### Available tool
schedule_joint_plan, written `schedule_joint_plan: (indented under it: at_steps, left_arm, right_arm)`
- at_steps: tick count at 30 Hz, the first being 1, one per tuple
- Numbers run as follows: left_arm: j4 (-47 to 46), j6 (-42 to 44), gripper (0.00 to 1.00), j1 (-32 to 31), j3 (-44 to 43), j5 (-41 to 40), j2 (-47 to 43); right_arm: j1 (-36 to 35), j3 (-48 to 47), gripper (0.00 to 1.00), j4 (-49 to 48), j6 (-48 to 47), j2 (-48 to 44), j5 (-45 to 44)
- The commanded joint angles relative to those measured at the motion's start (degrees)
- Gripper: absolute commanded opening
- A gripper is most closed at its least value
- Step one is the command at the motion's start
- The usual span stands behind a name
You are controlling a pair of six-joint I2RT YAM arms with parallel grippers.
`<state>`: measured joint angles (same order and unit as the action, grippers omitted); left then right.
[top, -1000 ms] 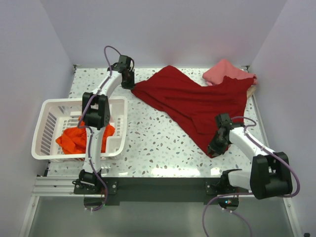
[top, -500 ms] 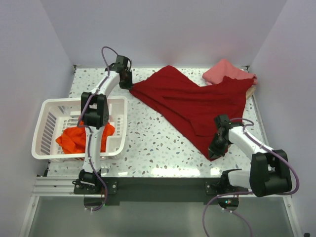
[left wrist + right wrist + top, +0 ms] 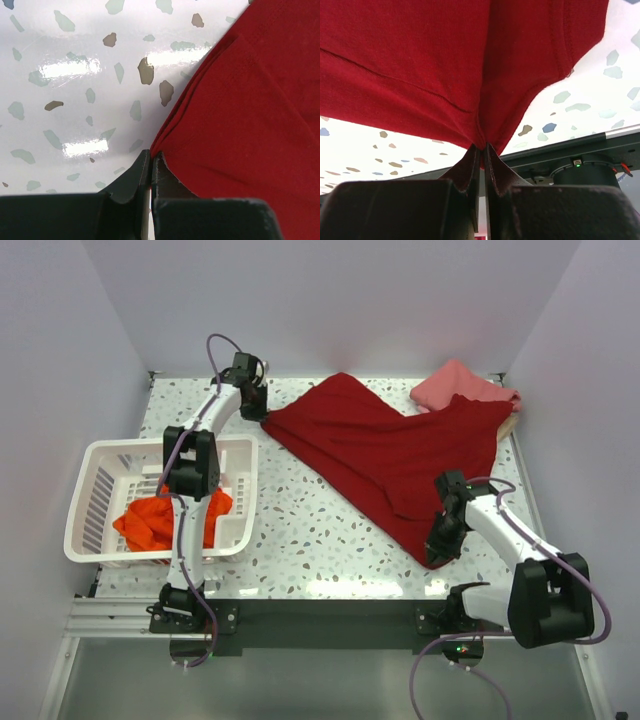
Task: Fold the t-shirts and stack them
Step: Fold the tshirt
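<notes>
The large dark crimson t-shirt [image 3: 390, 445] lies stretched slantwise across the table from far left to near right. My left gripper [image 3: 256, 410] is shut on its far-left corner [image 3: 200, 145], low on the table. My right gripper [image 3: 437, 550] is shut on its near-right corner [image 3: 480, 120] and holds it just above the table near the front edge. The bright orange-red t-shirt [image 3: 150, 522] lies crumpled in the white basket [image 3: 100, 465]. A folded pink t-shirt [image 3: 455, 385] lies at the far right, partly under the crimson one. A tan edge [image 3: 512, 422] peeks out beside it.
The white slotted basket stands at the near left beside the left arm. White walls close the table on three sides. The black front rail [image 3: 320, 615] runs along the near edge and shows in the right wrist view [image 3: 570, 155].
My right gripper has pulled the near corner of the crimson shirt slightly nearer to the front edge. My left gripper has shifted a little toward the far left. The shirt is stretched tauter.
</notes>
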<state>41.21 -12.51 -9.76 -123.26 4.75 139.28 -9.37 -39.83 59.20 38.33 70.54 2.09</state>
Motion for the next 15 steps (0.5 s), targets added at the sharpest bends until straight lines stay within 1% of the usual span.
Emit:
schedule_joint_plan:
  at_steps: [1, 7, 8, 9, 10, 12, 13, 14, 15]
  left_arm:
    - [-3.15, 2.49, 0.00, 1.59, -0.49, -1.41, -0.24]
    - [-3.07, 2.84, 0.00, 1.59, -0.31, -1.41, -0.33]
    - [-2.98, 2.93, 0.02, 1.50, -0.23, -1.41, -0.33]
    - [-2.89, 3.02, 0.06, 1.58, -0.14, -1.59, -0.59]
    - [-2.89, 3.11, 0.14, 1.59, 0.21, -1.76, -0.77]
    - [-2.98, 3.11, 0.23, 1.59, 0.65, -2.11, -1.47]
    - [-2.98, 2.93, 0.30, 1.59, 0.57, -2.03, -1.64]
    - [-3.07, 2.67, 0.44, 1.59, 0.48, -1.94, -1.91]
    - [-3.24, 2.50, 0.50, 1.59, 0.48, -1.68, -2.43]
  right_arm:
    - [-0.39, 1.42, 0.00, 4.43, -1.15, -1.89, -0.33]
    - [-0.57, 1.87, 0.00, 4.78, -0.88, -2.43, -0.24]
    - [-0.57, 1.78, 0.00, 4.70, -0.80, -2.34, -0.42]
    - [-0.74, 1.52, 0.00, 4.78, -0.80, -2.17, -0.50]
    - [-0.83, 1.34, 0.00, 5.05, -0.80, -1.99, -0.68]
    - [-0.92, 0.11, 0.00, 5.49, -0.97, -1.90, -0.94]
    - [-1.00, -0.41, 0.03, 6.10, -0.97, -2.07, -1.03]
    - [-1.01, -1.90, 0.13, 6.36, -1.06, -2.34, -1.12]
    - [-1.01, -2.87, 0.21, 6.71, -1.06, -2.25, -1.21]
